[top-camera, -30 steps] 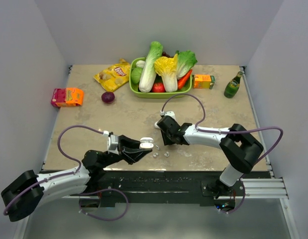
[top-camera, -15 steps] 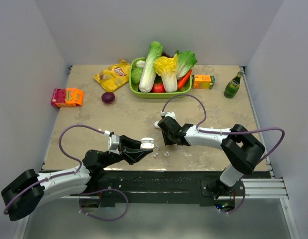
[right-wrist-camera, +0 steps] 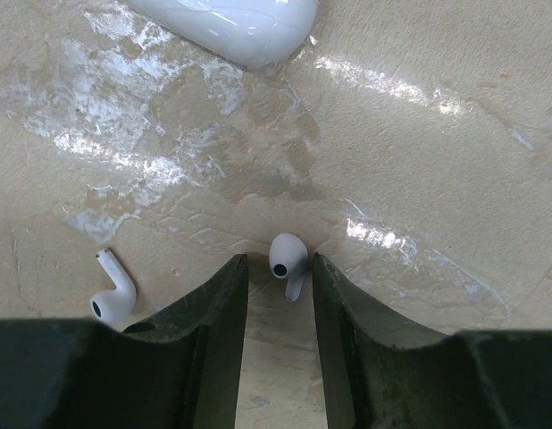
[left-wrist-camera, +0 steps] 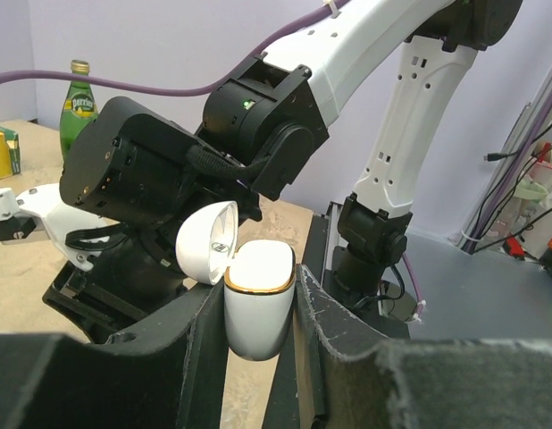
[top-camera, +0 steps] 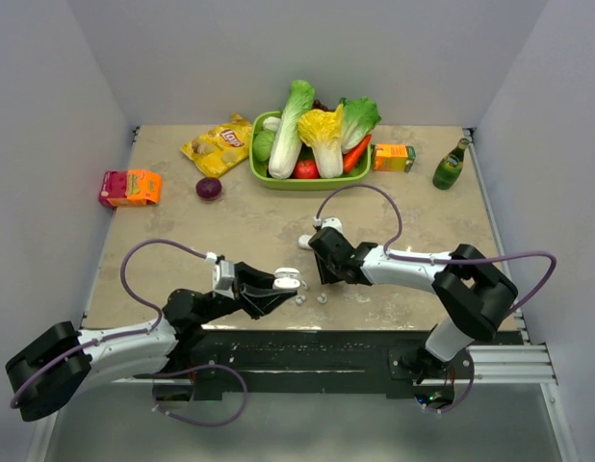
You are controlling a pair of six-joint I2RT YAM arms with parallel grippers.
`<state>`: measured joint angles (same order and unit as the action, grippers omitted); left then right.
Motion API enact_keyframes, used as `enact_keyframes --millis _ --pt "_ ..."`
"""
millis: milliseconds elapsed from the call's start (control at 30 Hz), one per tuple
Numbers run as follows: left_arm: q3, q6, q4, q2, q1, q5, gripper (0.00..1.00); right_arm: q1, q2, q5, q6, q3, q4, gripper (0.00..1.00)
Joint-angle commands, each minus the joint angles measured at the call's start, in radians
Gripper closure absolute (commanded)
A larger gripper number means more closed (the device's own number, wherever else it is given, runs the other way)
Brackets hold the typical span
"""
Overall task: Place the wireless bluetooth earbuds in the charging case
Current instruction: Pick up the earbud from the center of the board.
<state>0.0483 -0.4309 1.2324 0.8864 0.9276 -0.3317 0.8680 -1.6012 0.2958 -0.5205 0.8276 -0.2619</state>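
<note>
Tech: Right arm (top-camera: 476, 289) elbow has shifted toward the right edge of the table (top-camera: 230, 231) since a second ago.

Lead: Earbud positions?

Tech: One earbud (right-wrist-camera: 288, 259) lies on the table between the fingers of the right gripper (right-wrist-camera: 280, 273). The jaws are partly apart and not clamped. The second earbud (right-wrist-camera: 113, 299) lies just left of them.

Lead: Case?

Tech: The charging case (left-wrist-camera: 258, 313), lid open, is clamped in the left gripper (left-wrist-camera: 256, 290) at the near edge, close to both buds.

Lead: Surroundings?

Tech: Beige mottled surface with pale walls (top-camera: 278, 58) on three sides. A green basket (top-camera: 262, 173) at the far side holds cabbage (top-camera: 296, 125), lettuce (top-camera: 322, 135), a tomato (top-camera: 305, 170) and a carrot (top-camera: 355, 154).
</note>
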Motion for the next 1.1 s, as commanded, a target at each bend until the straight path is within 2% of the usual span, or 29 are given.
enact_keyframes --millis 0,167,567,933,1067 --pt "-0.235 -0.005 0.11 0.019 0.01 0.01 1.0 -0.003 -0.026 -0.043 -0.013 -0.039 -0.108 0.63" --pt "-0.235 -0.005 0.113 0.022 0.014 0.01 1.0 -0.003 -0.039 -0.046 -0.01 -0.042 -0.096 0.64" --pt "-0.232 0.0 0.107 0.025 0.016 0.013 1.0 -0.007 -0.063 -0.029 0.007 -0.018 -0.099 0.59" --pt "-0.229 0.001 0.101 0.025 0.016 0.013 1.0 -0.017 -0.077 -0.035 0.013 -0.015 -0.088 0.6" --pt "-0.228 0.001 0.101 0.023 0.016 0.014 1.0 -0.017 -0.078 -0.037 0.013 -0.015 -0.088 0.64"
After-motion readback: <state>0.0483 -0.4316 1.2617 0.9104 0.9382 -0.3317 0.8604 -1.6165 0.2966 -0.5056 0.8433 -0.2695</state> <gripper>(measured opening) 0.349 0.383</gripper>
